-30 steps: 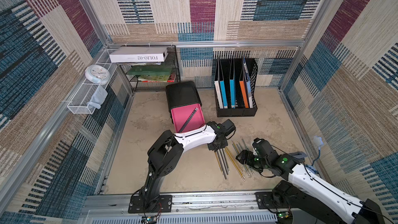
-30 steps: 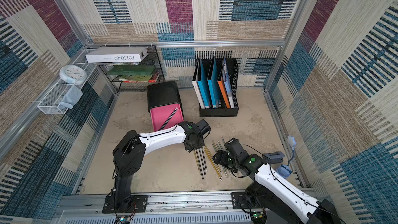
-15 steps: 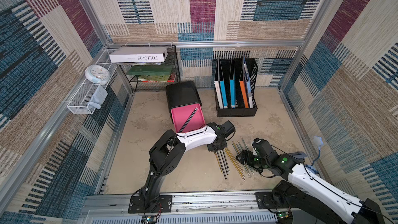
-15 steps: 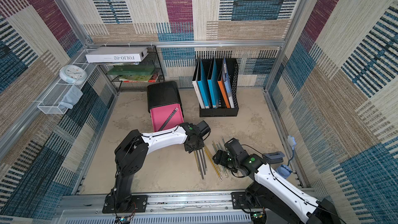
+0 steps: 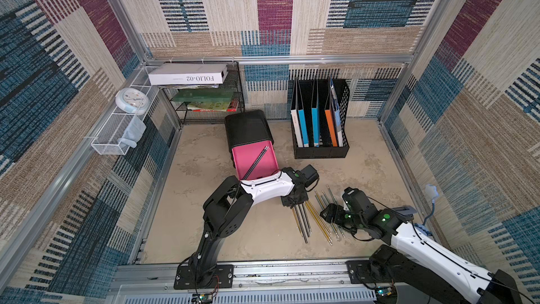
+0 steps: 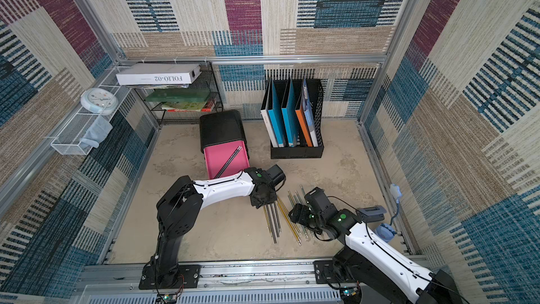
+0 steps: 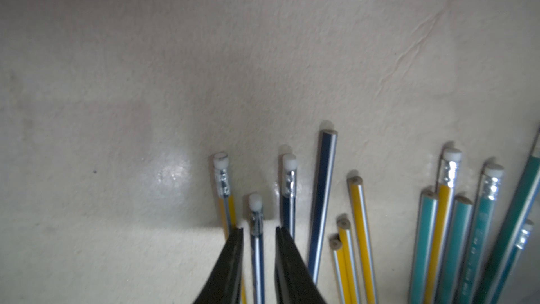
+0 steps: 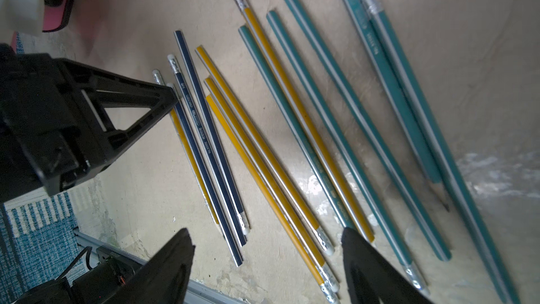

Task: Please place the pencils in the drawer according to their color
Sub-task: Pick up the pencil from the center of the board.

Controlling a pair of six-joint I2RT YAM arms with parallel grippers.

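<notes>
Pencils lying loose, left claw narrowly straddling a dark pencil, right claw wide apart.

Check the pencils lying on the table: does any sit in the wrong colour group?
Yes. One yellow pencil lies among the teal pencils, and a second yellow pencil lies right beside the dark pencils.

Place: was a lab robot cell, dressed as an office nook.
Signs: alu frame boxed patterned walls; file holder w/ folders, clock, shelved books stood behind.
</notes>
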